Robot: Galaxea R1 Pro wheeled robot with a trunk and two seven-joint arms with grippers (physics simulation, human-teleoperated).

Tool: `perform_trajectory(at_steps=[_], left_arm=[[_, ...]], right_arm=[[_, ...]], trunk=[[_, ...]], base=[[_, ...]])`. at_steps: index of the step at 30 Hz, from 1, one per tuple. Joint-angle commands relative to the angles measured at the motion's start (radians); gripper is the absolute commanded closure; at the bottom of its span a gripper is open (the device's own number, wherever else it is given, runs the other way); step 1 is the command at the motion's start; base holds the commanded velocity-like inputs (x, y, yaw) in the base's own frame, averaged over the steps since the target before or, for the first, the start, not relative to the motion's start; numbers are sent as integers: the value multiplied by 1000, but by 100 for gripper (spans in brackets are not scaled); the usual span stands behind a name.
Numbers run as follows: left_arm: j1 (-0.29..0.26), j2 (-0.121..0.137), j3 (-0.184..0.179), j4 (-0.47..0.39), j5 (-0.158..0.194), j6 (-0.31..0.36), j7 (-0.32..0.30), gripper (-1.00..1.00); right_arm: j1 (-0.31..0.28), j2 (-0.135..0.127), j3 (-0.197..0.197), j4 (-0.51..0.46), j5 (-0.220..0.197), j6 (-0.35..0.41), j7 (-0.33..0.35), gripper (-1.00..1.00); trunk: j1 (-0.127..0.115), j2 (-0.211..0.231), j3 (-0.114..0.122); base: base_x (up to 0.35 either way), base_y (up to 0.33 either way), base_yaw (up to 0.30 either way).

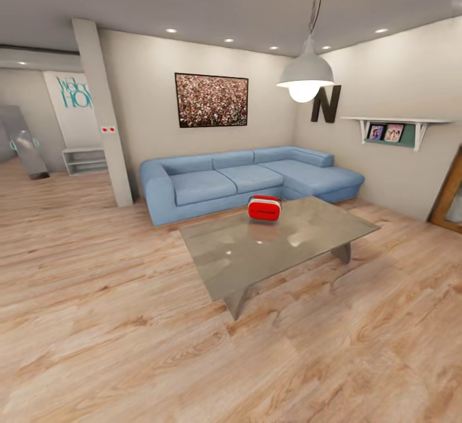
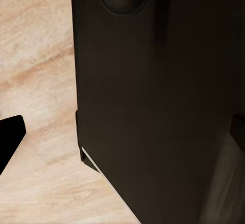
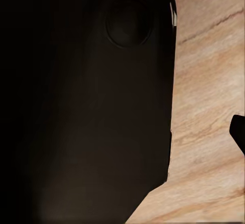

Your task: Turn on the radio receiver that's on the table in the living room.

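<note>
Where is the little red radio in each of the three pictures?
Head view: the radio receiver sits on the far edge of the table, in front of the sofa.
Left wrist view: not in it.
Right wrist view: not in it.
Shared landmark: the wooden floor.

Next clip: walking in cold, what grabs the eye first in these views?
The red radio pops first, sitting at the far edge of the glossy grey table, on the side nearest the blue sofa. Above the table's right end hangs a lit dome lamp, with a crowd picture on the wall over the sofa.
</note>
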Motion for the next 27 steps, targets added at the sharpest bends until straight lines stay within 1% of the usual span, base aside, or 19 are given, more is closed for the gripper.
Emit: perform_trajectory(at_steps=[1, 27], left_arm=[[0, 0, 0, 0, 0, 0, 0, -100], [0, -1, 1, 0, 0, 0, 0, -100]], right_arm=[[0, 0, 0, 0, 0, 0, 0, -100], [0, 0, 0, 0, 0, 0, 0, -100]], trunk=[[0, 0, 0], [0, 0, 0]], base=[[0, 0, -294], [0, 0, -294]])
